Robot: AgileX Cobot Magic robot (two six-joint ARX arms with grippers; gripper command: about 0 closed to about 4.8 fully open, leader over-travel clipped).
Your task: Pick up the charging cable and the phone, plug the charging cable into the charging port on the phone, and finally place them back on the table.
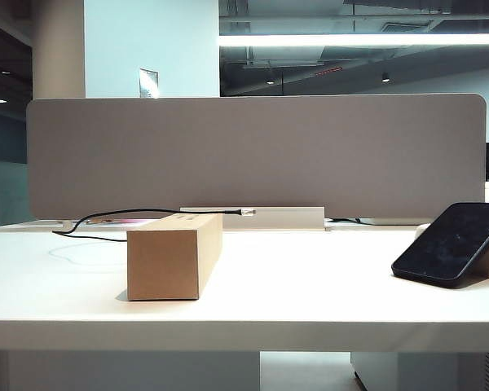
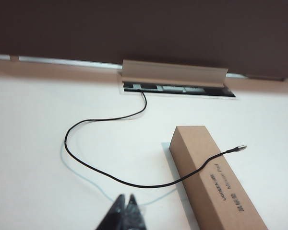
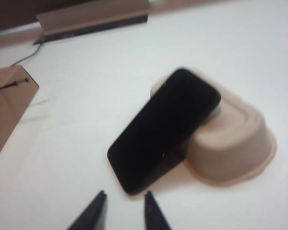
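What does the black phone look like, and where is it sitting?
The phone is a flat, glossy black rectangle with rounded corners and a dark, blank screen. It leans tilted: its lower short end rests on the white table, while its upper part is propped on an upside-down cream tray. It sits at the table's right side. The right pincer hovers near its lower end, jaws slightly apart, not touching.

- Table [image 1: 310,285]: plain white.
- Charging cable [image 2: 86,163]: black, silvery plug tip.
- Phone [image 3: 163,129]: glossy black.
- Box [image 1: 173,254]: tan cardboard, dark lettering.
- Tray [image 3: 235,143]: cream.
- Partition panel [image 1: 253,155]: grey.
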